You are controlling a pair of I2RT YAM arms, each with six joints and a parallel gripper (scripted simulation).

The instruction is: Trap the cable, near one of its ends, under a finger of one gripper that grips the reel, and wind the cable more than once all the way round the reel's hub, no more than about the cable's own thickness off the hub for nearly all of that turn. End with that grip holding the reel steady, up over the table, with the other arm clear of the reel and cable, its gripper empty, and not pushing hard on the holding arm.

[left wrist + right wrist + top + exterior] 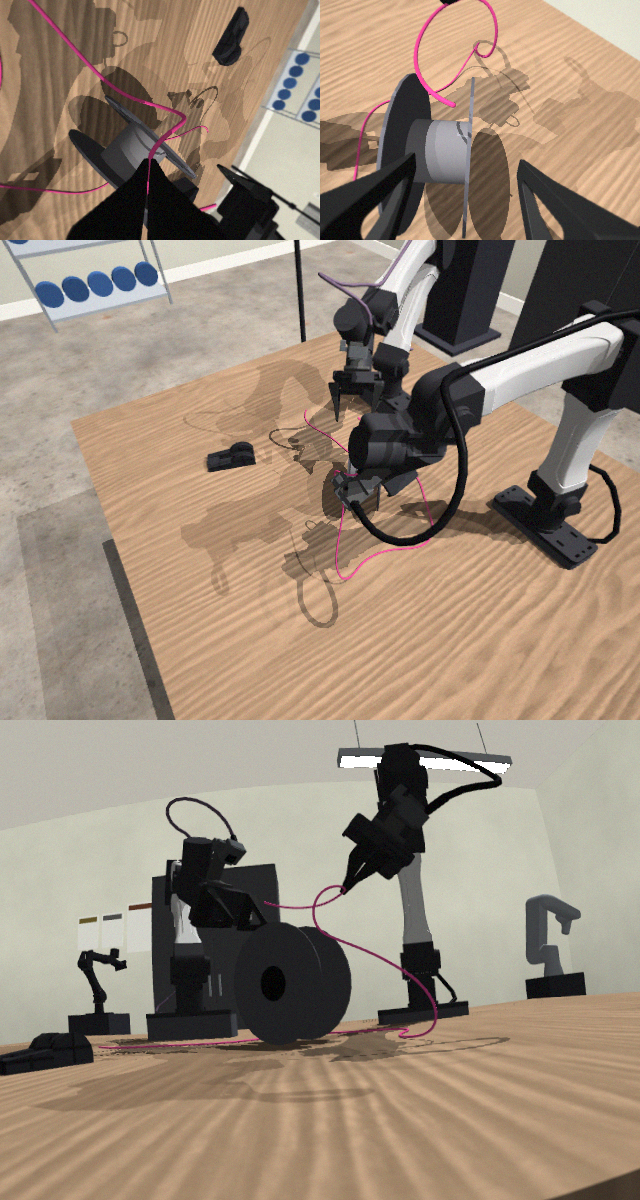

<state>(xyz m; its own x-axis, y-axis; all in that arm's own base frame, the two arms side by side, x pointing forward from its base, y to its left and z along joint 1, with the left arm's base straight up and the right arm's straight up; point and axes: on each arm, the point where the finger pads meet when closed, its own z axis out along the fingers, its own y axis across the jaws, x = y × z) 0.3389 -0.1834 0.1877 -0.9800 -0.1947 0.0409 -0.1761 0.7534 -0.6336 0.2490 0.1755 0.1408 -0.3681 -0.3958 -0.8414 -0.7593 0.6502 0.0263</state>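
Note:
The dark reel (279,947) (122,145) (445,150) stands on its flange rims on the table, its hub bare of cable. My left gripper (343,891) (149,165) is shut on the pink cable (337,550) (436,1011) (101,77) (416,55), above the reel's level. A short free end sticks out from the fingertips over the reel, appearing between the flanges in the right wrist view. The cable loops down to the table and passes by the reel to its other end. My right gripper (355,414) (467,163) is open and empty above the reel. The top view mostly hides the reel.
A small black object (231,457) (46,1053) (232,37) lies on the table away from the reel. The two arms are close together over the reel. In the top view a long cable bight lies on the wooden table (413,632), towards the camera.

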